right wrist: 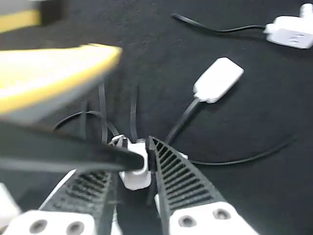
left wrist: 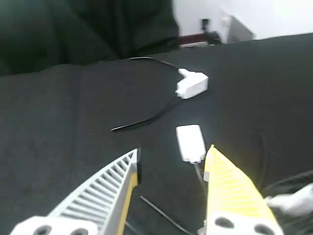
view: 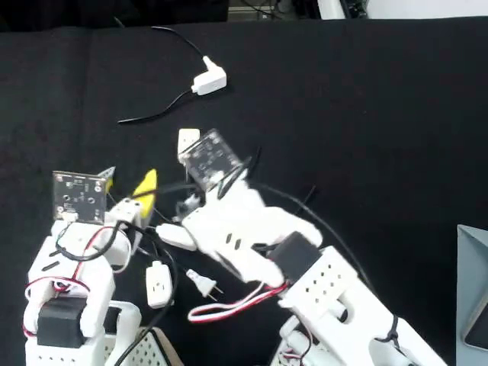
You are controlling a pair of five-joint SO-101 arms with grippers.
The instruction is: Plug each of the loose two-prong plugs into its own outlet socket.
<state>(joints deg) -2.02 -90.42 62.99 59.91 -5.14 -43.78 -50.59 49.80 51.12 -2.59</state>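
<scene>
My right gripper (right wrist: pixel 136 159) is shut on a small white plug (right wrist: pixel 135 175) with a black cord; in the high view it sits at the table's middle (view: pixel 191 204), below its camera board. My left gripper (left wrist: pixel 172 152) stands open just beside it, its yellow finger (view: pixel 145 187) close to the right arm. A flat white outlet socket lies beyond the left fingertips. Farther back lies a white outlet socket (view: pixel 208 80) on a black cable. Near the front lie another white socket (view: pixel 158 284) and a loose two-prong plug (view: pixel 202 284).
Black cords (right wrist: pixel 234 159) loop over the black cloth around both grippers. A red-and-white wire (view: pixel 229 306) trails from the right arm near the loose plug. A grey object (view: pixel 473 290) stands at the right edge. The cloth's right half is open.
</scene>
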